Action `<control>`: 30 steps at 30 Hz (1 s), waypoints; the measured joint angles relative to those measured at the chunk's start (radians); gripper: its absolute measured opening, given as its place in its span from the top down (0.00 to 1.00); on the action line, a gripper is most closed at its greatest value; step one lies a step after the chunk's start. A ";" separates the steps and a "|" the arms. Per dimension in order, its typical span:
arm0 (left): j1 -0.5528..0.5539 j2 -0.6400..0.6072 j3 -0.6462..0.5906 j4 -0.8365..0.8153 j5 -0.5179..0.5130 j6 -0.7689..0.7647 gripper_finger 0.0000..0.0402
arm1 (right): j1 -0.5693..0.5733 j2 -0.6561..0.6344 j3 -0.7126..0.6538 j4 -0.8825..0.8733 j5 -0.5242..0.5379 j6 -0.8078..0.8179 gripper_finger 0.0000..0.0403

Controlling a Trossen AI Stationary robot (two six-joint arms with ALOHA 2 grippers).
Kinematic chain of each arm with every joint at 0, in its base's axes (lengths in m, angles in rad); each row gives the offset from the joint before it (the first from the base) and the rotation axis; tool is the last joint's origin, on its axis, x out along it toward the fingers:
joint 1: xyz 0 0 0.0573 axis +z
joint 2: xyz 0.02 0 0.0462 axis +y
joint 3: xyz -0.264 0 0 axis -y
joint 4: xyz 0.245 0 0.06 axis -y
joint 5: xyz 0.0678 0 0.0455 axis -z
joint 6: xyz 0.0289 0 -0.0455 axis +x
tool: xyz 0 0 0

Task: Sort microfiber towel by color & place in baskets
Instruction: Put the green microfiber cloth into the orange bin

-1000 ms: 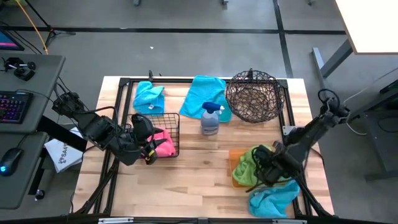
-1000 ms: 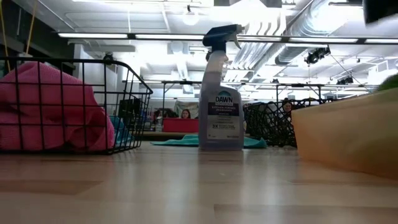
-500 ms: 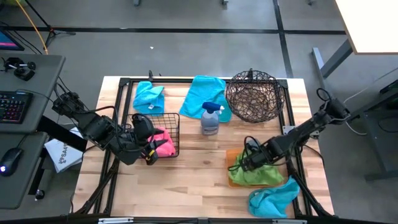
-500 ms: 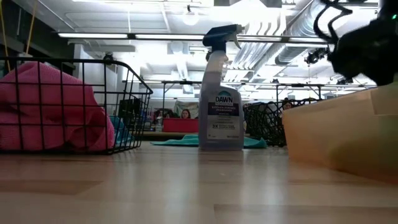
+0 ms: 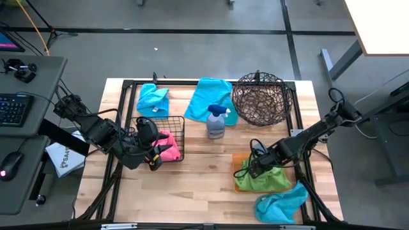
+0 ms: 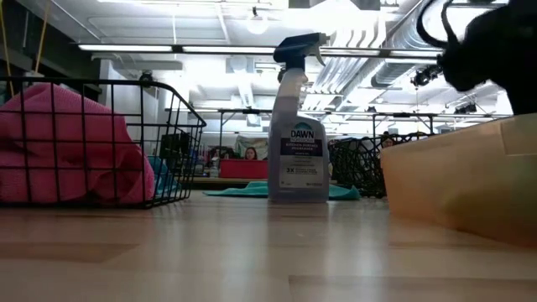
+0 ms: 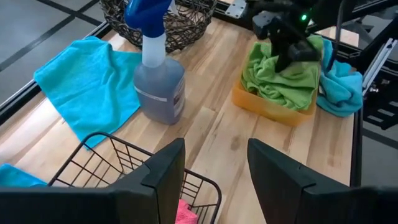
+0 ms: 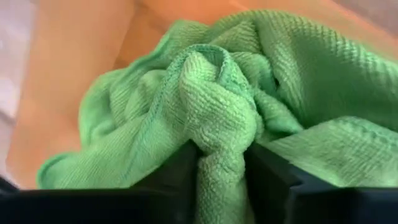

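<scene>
A green towel (image 5: pixel 265 180) lies bunched in the flat orange tray (image 5: pixel 239 167) at the near right. My right gripper (image 5: pixel 255 167) is over the tray's left part, part open around a fold of this towel. A pink towel (image 5: pixel 169 147) lies in the square black wire basket (image 5: pixel 177 121). My left gripper (image 7: pixel 214 180) hovers open and empty over this basket's near rim. The round brown woven basket (image 5: pixel 260 99) stands at the far right. Blue towels lie at the far left (image 5: pixel 152 99), far middle (image 5: pixel 214 96) and near right (image 5: pixel 281 203). My right gripper has a raised, bunched fold of the green towel (image 8: pixel 217 106) between its two opening fingers, several layers thick. The fingers (image 8: pixel 177 177) slant down from the table's right side. The rest of the towel lies slack in the orange tray (image 8: pixel 68 74).
A blue-headed spray bottle (image 5: pixel 215 121) stands upright in the middle, on the edge of the far-middle blue towel. A black metal frame (image 5: pixel 128 84) runs round the table's edges. Bare wood (image 5: pixel 192 182) lies between the wire basket and the tray.
My right gripper has gone toward the table's left edge over the orange tray, and has begun to open around the green towel. The towel, bunched up at the tray's left a second ago, now lies bunched across the tray. My left arm has kept still.
</scene>
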 joint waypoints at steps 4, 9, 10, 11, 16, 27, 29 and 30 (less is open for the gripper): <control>0.005 0.000 0.000 0.000 0.003 0.022 0.59 | 0.000 0.000 0.091 -0.122 -0.057 -0.072 0.53; 0.005 0.000 0.000 0.000 0.003 0.023 0.59 | 0.000 0.000 0.210 -0.275 -0.106 -0.178 0.38; 0.005 0.000 0.000 -0.001 0.003 0.023 0.59 | 0.000 0.000 0.237 -0.303 -0.102 -0.195 0.36; 0.005 0.000 0.000 -0.001 0.003 0.023 0.59 | 0.000 0.000 0.266 -0.334 -0.090 -0.209 0.35; 0.005 0.000 0.000 -0.001 0.003 0.023 0.59 | 0.000 0.000 0.401 -0.453 0.005 -0.217 0.32; 0.005 0.000 0.000 0.030 -0.008 0.023 0.59 | 0.026 0.002 0.173 -0.209 -0.107 -0.088 0.39; 0.005 0.000 0.000 0.031 -0.008 0.022 0.59 | 0.029 0.002 0.093 -0.105 -0.125 -0.057 0.41; 0.005 0.000 0.000 0.031 -0.009 0.022 0.59 | 0.030 0.002 0.057 -0.063 -0.134 -0.038 0.42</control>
